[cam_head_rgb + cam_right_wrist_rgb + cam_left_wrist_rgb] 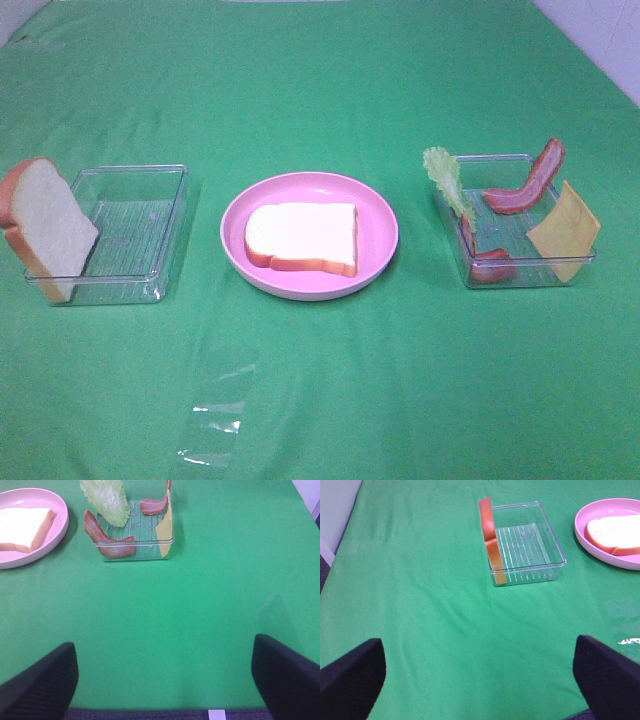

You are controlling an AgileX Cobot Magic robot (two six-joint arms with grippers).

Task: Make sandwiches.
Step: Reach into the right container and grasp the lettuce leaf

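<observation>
One white bread slice (300, 236) with an orange-brown crust lies flat on the round pink plate (380, 215) at the middle. A second slice (45, 225) leans upright against the left end of the left clear tray (140, 225). The right clear tray (500, 158) holds a lettuce leaf (445, 178), two bacon strips (528, 182) (490, 265) and a cheese square (563, 230), all leaning on its walls. Neither gripper shows in the high view. My left gripper (479, 680) is open over bare cloth, well short of the leaning slice (490, 535). My right gripper (162, 680) is open, well short of the lettuce (106, 497).
A green cloth covers the table. A crumpled bit of clear film (215, 420) lies on the cloth in front of the plate, to its left. The cloth's edge and pale wall show at the far corners.
</observation>
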